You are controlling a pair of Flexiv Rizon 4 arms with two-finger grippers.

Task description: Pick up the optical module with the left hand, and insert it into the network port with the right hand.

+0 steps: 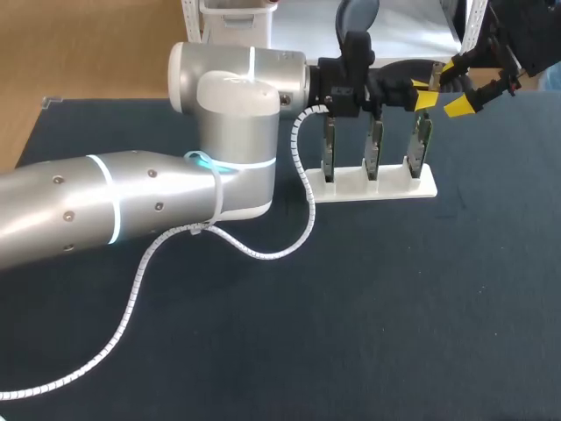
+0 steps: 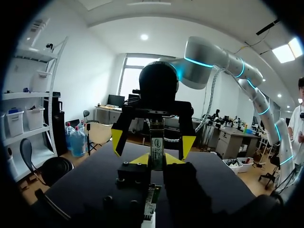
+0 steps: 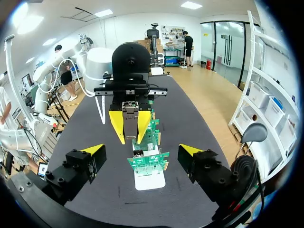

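My left gripper (image 2: 157, 160) is shut on the optical module (image 2: 156, 148), a slim metal piece held upright between its yellow tips. It hangs above the right end of the white rack (image 1: 386, 188) of three green circuit boards (image 1: 420, 145). In the right wrist view the left gripper (image 3: 130, 127) holds the module (image 3: 130, 118) just ahead, over the boards (image 3: 148, 162). The nearest board carries a small metal port (image 3: 138, 153). My right gripper (image 3: 141, 151) stands open, facing the left one. In the head view it is the right gripper (image 1: 454, 86) at the far right, a little apart from the left gripper (image 1: 423, 95).
The dark table mat (image 1: 368, 316) spreads in front of the rack. My left arm (image 1: 114, 206) lies across the left half, with a white coiled cable (image 1: 263, 253) looping off it onto the mat.
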